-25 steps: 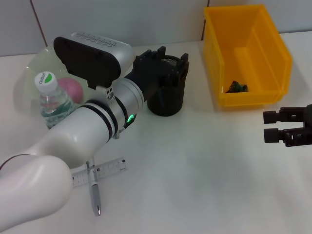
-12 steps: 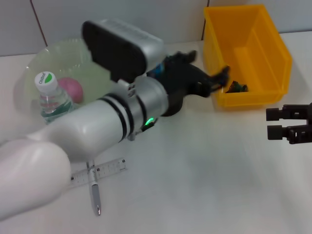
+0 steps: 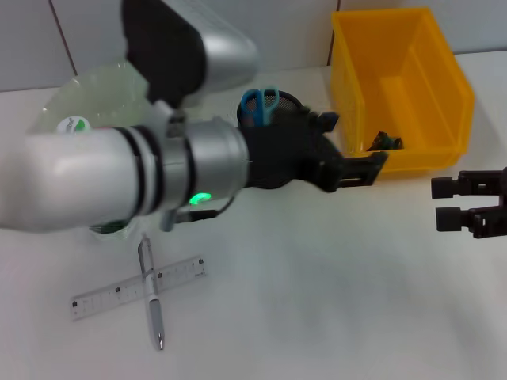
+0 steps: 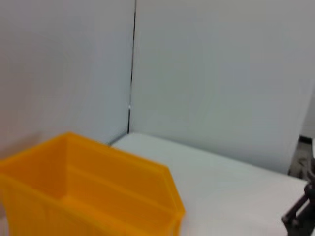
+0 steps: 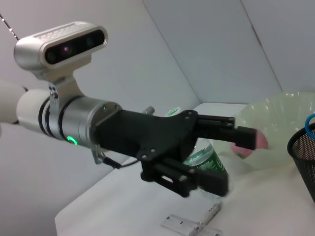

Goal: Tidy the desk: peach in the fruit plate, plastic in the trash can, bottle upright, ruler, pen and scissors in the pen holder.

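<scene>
The left hand [image 3: 360, 162] hangs above the white worktop [image 3: 317, 301], its two fingers spread apart with nothing between them, pointing toward the yellow trash can [image 3: 412, 87]. The fingertips sit just beside the can's near wall, and a dark scrap of plastic [image 3: 384, 142] lies on the can's floor just past them. Directly behind the hand's wrist stands the black mesh pen holder [image 3: 273, 107], mostly covered by the hand's body, with the blue handles of the scissors [image 3: 259, 104] sticking out of its top.

Farther back along the arm, the pale green fruit plate [image 3: 87, 91] is largely blocked by the forearm. The right wrist view shows the pink peach [image 5: 253, 140] lying in the fruit plate [image 5: 280, 115] and the bottle [image 5: 202, 157] standing upright behind the spread fingers of the left hand [image 5: 231, 157]. In the head view only the bottle's white cap [image 3: 73, 124] peeks above the arm.

Below the forearm, on the open worktop, the clear ruler [image 3: 135, 286] and the silver pen [image 3: 152, 293] lie crossed, the pen over the ruler.

The right hand [image 3: 440, 203] hovers well apart from the left, beyond the trash can's near corner, fingers parted and empty.
</scene>
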Controlling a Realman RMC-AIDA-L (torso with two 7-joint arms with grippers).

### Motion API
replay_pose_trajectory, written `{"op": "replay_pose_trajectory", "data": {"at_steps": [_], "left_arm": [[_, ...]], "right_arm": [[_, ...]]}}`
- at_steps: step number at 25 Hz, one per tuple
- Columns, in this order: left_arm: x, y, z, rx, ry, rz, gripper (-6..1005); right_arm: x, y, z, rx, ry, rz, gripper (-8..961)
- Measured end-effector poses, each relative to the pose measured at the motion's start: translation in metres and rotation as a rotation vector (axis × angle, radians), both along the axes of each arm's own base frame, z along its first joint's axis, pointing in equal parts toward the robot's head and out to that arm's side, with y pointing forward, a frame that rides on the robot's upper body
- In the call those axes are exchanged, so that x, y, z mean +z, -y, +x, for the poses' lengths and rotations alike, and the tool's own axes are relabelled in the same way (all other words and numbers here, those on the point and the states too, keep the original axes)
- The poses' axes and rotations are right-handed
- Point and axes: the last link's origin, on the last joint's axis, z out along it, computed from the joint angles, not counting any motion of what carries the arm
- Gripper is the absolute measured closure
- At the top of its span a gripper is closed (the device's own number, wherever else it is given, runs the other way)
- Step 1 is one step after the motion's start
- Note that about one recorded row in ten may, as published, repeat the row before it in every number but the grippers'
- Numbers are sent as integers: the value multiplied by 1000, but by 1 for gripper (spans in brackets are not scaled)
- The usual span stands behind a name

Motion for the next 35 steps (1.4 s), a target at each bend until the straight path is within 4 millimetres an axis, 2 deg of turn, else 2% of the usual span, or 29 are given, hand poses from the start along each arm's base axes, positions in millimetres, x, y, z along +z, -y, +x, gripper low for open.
{"op": "replay_pose_trajectory", "data": {"at_steps": [5,14,19,29,35], "left_arm": [[16,-7,-14,47,-26,-32,189],[21,1,-23,46,-96,-138,189],[25,6,-38,54,-186,-192,189],[33,17,-67,63,-352,-232,189],[36,12,-86,58,-461,-201,188]], "right_arm": [[1,4,3,-8,5,-6,141],[12,14,14,-52,18,-18,142],[20,15,18,-90,26,-26,142],[18,6,17,-121,94,-84,142],[15,2,13,-131,88,-102,142]]}}
